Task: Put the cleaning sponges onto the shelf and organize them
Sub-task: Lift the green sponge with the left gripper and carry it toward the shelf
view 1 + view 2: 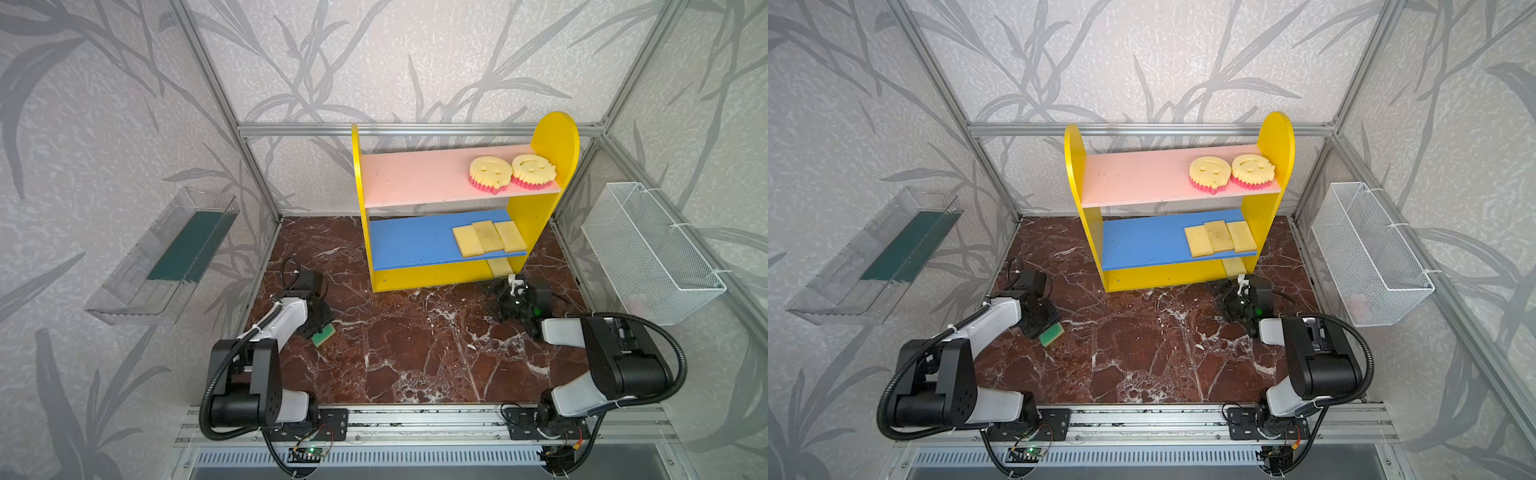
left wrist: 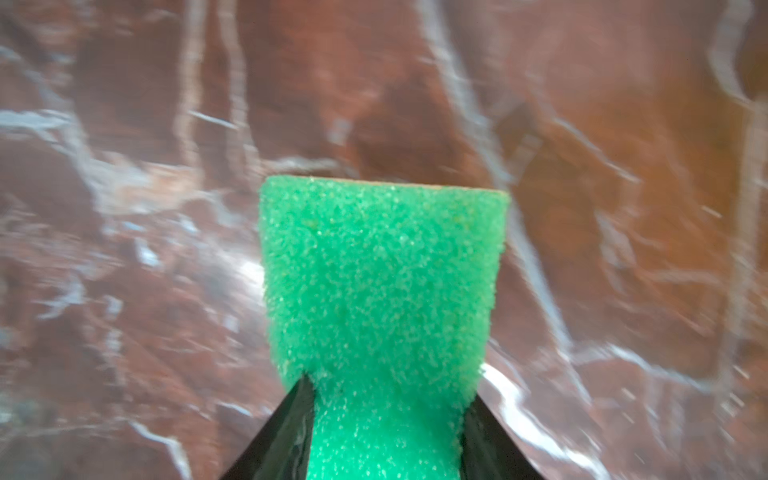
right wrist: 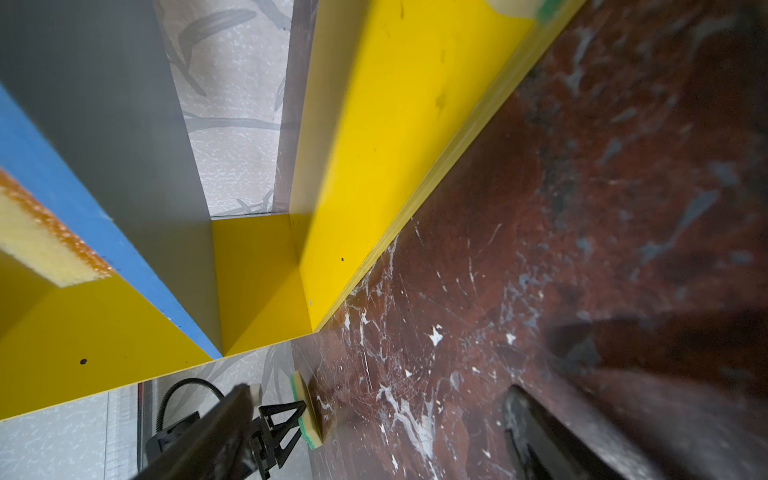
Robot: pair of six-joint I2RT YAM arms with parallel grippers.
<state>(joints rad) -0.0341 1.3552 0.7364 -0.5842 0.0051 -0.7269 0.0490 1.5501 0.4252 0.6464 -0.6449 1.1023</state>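
A green-faced sponge (image 1: 325,336) (image 1: 1053,333) is held just above the marble at the left. My left gripper (image 1: 318,330) (image 2: 390,382) is shut on it, and the foam (image 2: 382,270) is pinched narrow between the black fingers. The shelf (image 1: 528,216) (image 1: 1252,208) stands at the back. Two smiley sponges (image 1: 490,172) (image 1: 534,168) sit on its pink board. Three pale yellow rectangles (image 1: 488,236) lie on the blue board, and another (image 1: 500,266) lies on the bottom board. My right gripper (image 1: 496,291) (image 3: 374,399) stands open and empty at the shelf's lower front right corner.
A clear tray (image 1: 166,257) with a dark green bottom hangs on the left wall. A white wire basket (image 1: 648,249) hangs on the right wall. The marble tabletop (image 1: 415,353) lies between the arms. Metal frame posts stand at the back corners.
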